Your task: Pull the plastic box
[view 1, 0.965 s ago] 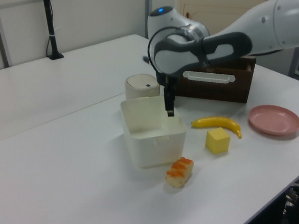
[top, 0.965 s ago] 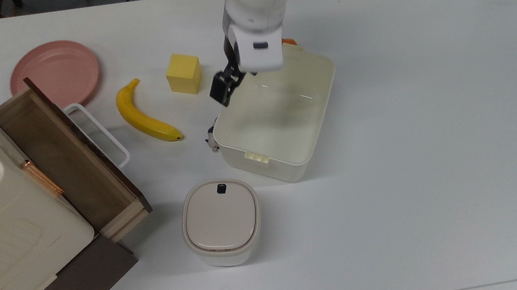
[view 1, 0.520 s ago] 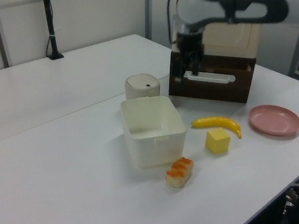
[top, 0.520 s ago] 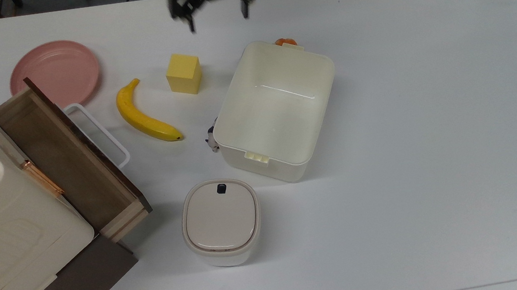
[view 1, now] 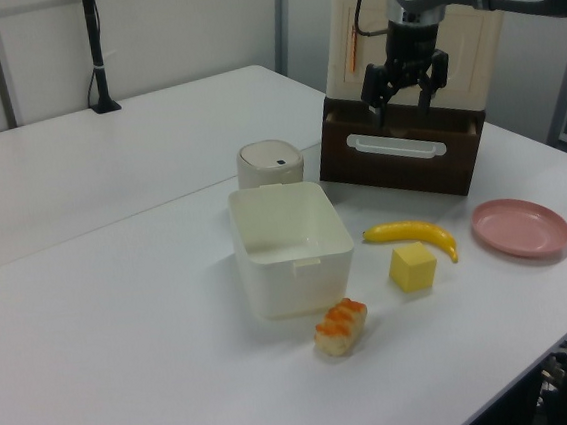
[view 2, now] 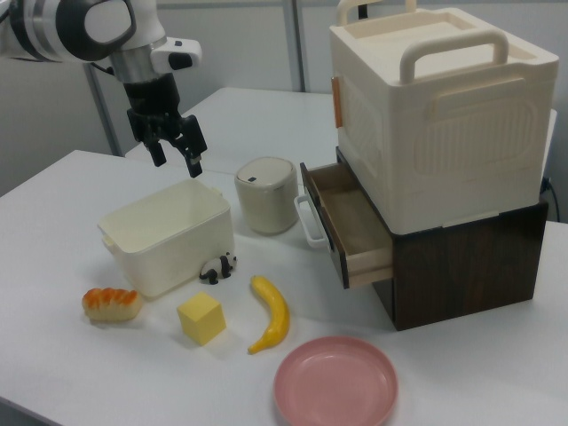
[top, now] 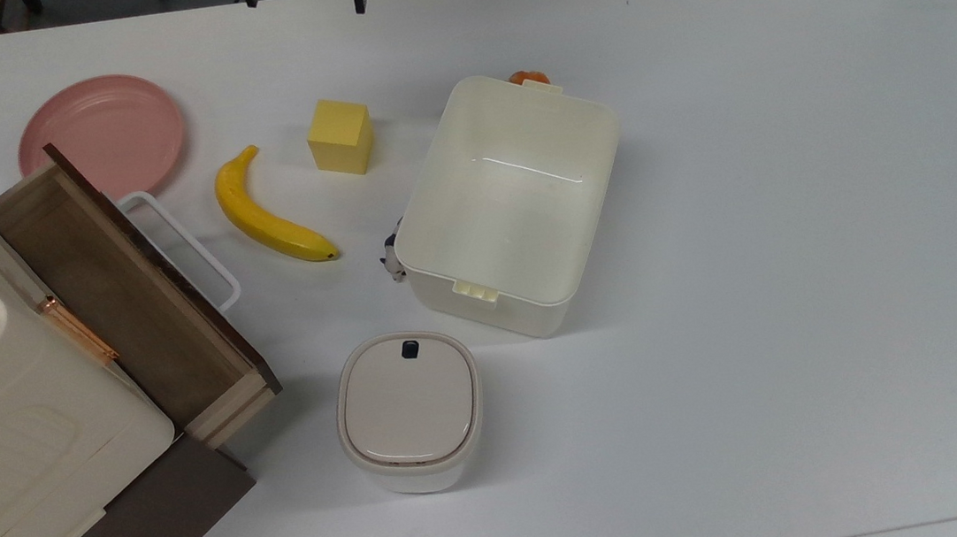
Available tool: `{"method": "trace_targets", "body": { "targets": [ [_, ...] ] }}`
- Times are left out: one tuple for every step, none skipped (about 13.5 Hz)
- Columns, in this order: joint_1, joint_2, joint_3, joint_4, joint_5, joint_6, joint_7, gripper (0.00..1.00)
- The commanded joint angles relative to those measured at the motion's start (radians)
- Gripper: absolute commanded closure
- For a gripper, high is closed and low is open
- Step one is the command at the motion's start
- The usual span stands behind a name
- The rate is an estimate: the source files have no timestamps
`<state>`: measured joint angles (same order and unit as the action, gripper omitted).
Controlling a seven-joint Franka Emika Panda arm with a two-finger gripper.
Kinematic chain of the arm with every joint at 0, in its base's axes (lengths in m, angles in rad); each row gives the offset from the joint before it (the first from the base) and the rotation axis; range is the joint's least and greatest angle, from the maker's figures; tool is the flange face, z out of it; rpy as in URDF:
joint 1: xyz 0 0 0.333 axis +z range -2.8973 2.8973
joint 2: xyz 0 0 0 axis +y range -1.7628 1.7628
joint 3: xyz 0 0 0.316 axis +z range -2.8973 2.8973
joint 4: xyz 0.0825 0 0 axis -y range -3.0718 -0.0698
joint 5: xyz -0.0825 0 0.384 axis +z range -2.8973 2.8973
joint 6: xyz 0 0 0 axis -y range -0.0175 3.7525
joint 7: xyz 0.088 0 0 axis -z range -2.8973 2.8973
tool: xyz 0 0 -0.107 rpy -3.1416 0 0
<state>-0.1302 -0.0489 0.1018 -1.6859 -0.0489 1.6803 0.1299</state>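
One empty plastic box (top: 510, 203) sits mid-table between the yellow cube (top: 340, 136) and the lidded white container (top: 409, 410), looking light, stiff and slippery, best hooked over its thin rim, while the gripper (view 2: 176, 147) hangs high to one side of it, fingers spread, holding nothing.

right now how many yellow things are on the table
2. The banana lies between the open drawer and the plastic box. The yellow cube sits just beyond the banana's stem end, near the box's corner. Nothing yellow shows inside the box or drawer.
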Motion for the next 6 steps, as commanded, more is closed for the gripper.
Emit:
{"method": "trace_targets", "body": {
  "targets": [
    [-0.006,-0.022,-0.007,-0.017,0.043,-0.004,0.025,0.00],
    [-0.005,-0.025,-0.014,-0.018,0.052,-0.002,0.025,0.00],
    [-0.005,-0.025,-0.016,-0.018,0.058,-0.005,0.025,0.00],
    [-0.005,-0.025,-0.016,-0.018,0.058,-0.008,0.025,0.00],
    [-0.005,-0.025,-0.016,-0.018,0.058,-0.008,0.025,0.00],
    [-0.005,-0.023,-0.016,-0.018,0.060,-0.004,0.025,0.00]
  ]
}}
